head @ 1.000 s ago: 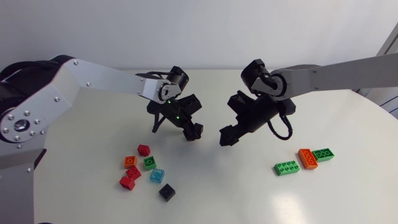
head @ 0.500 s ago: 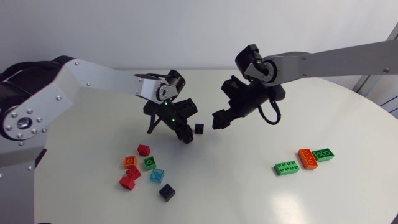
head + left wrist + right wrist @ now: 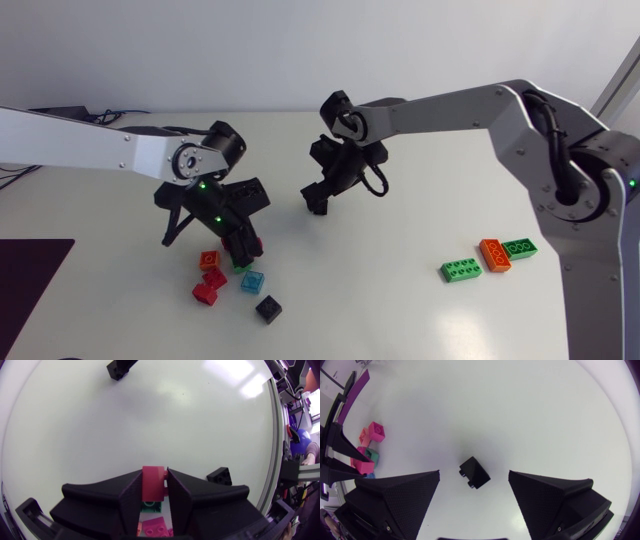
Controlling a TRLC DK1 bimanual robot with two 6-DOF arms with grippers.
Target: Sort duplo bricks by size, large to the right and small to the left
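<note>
My left gripper (image 3: 154, 476) clamps a small red brick (image 3: 152, 491) above the small-brick pile (image 3: 211, 284) (its destination). My right gripper (image 3: 321, 198) hangs open over a small black brick (image 3: 474, 473), apparently ready to grasp.

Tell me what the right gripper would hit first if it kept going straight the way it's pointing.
Probably the small black brick, lying on the table straight ahead of the right gripper, in line with the gap between its open fingers. Depth is hard to judge.

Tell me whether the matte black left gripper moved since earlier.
Yes. The left gripper swung down-left in the head view, ending beside the small orange plastic brick.
</note>
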